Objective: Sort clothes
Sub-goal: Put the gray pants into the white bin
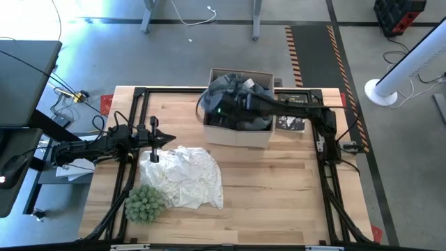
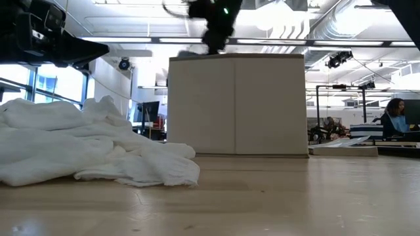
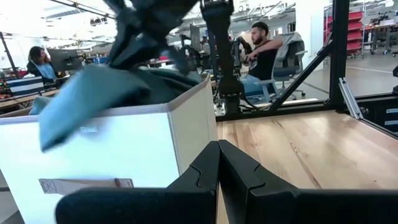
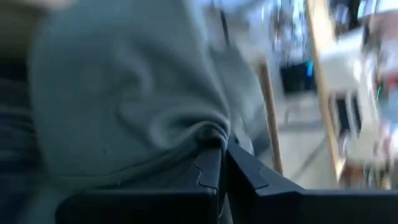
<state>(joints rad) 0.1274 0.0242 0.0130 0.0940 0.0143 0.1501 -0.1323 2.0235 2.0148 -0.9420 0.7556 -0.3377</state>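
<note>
- The plant ball (image 1: 145, 203), spiky and green, sits at the table's (image 1: 279, 202) near left corner, touching the white garment.
- The white garment (image 1: 182, 176) lies crumpled on the pale wood planks, soft and deeply creased, its folds spreading flat toward the table's middle (image 2: 98, 147).
- The left gripper (image 1: 169, 140) is held low and level above the garment's far edge, arm stretched in from the table's left side; its dark fingers (image 3: 208, 168) are pressed together and hold nothing.
- The box (image 1: 237, 129), plain cardboard with flat upright walls, stands at the far middle of the table (image 2: 236, 105).
- The right arm reaches across from the right, its gripper (image 1: 221, 108) over the box's top.
- Its fingers (image 4: 214, 165) are closed, pinching a fold of the grey garment (image 4: 130, 93), a smooth, soft cloth that bunches at the grip.
- More dark clothes (image 1: 240, 89) are heaped in the box.
- The black book (image 1: 289, 123) lies just right of the box.
</note>
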